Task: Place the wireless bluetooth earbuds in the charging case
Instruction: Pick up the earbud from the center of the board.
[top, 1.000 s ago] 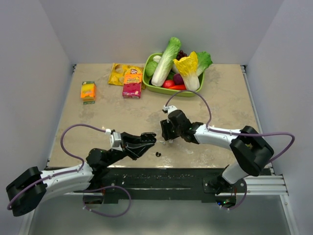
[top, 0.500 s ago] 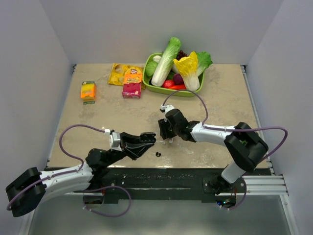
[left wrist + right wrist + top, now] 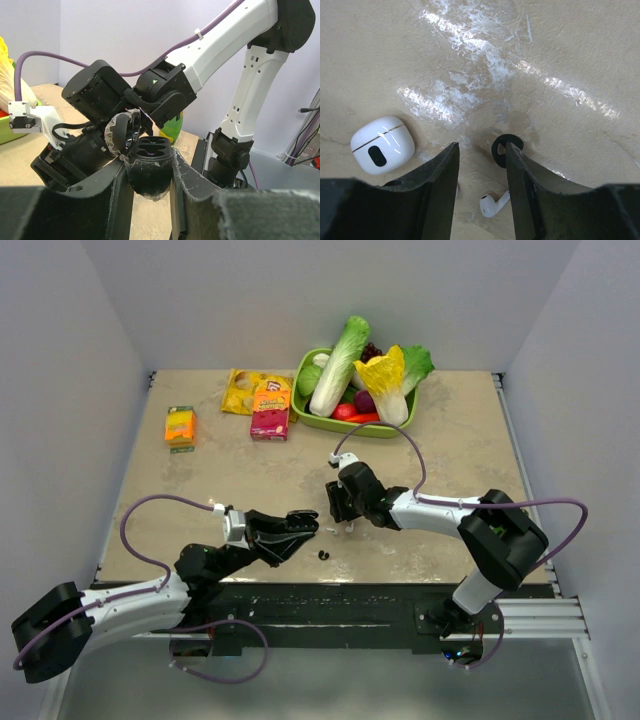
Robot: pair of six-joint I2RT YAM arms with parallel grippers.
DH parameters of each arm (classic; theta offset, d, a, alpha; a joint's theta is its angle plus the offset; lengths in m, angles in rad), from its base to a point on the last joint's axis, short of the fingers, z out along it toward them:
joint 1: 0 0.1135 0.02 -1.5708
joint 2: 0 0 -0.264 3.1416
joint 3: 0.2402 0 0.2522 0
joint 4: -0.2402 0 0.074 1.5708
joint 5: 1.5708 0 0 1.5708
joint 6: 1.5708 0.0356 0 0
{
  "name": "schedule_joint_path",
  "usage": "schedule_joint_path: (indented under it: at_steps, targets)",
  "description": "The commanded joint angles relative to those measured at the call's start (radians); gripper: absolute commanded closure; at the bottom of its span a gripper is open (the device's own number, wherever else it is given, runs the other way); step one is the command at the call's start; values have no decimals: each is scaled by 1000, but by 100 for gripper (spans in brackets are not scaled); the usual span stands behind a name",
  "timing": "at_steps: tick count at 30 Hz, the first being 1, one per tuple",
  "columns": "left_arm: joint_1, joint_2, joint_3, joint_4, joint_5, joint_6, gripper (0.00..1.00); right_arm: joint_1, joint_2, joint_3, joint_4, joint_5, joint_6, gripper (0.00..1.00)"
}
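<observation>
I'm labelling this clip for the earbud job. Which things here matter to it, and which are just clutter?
Belongs: white earbud, between the fingers of the right hand; second white earbud, close beside it; closed white case; dark open case with two wells, gripped by the left hand.
Lying about: black ring; green tray of vegetables; orange box; red box; yellow pouch.

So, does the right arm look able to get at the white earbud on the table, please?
Probably yes: the white earbud lies on bare table between the open fingers of the right gripper, with nothing over it; only a second white earbud and a small black ring sit close beside.
</observation>
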Motion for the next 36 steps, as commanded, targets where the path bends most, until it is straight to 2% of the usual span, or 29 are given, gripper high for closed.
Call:
schedule_joint_path:
  at_steps: [1,20,32,35,36]
  targets:
    - [-4,0,-230,74,-10,-8,100,-9,6,-10,-29,60,-5,57]
    - [-5,50,-222,117,-6,-14,100,-10,-32,-37,-72,118,3,67]
    - [-10,58,-222,120,-6,-15,100,-9,-37,-35,-68,135,-2,79]
    - [-11,58,-222,121,-4,-17,100,-10,-46,-35,-63,130,-5,85]
    - [-11,60,-222,121,-6,-17,100,-10,-61,-35,-65,123,-6,91]
